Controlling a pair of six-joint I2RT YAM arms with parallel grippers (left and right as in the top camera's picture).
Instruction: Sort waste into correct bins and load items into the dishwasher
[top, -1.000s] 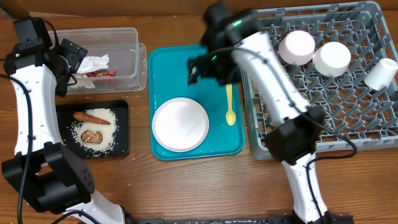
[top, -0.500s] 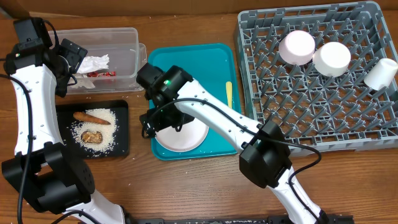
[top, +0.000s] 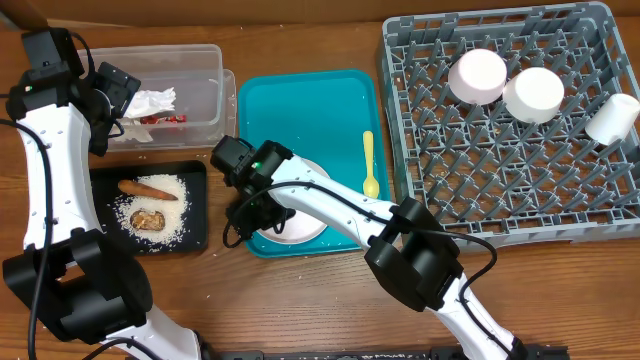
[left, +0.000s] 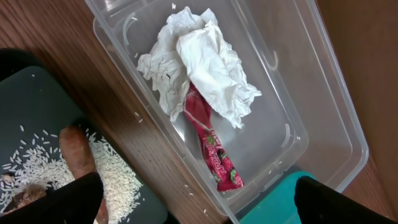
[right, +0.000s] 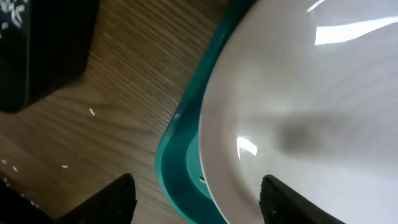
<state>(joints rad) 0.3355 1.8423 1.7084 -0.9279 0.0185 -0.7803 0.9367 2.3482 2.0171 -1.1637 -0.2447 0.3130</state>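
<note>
Right hand (top: 248, 212) now lower-left, astride plate (top: 303, 224) rim

White plate (right: 323, 74), teal tray (top: 300, 110), grey rack (top: 500, 180), yellow spoon (top: 369, 160)

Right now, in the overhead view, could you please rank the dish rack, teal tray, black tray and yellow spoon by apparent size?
Largest to smallest:
dish rack
teal tray
black tray
yellow spoon

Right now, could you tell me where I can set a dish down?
The dish rack's near rows are bare; pink dish, bowl and cup sit farther back. The teal tray's far half, left of the spoon, is free; plate and right gripper crowd its near-left corner.
</note>
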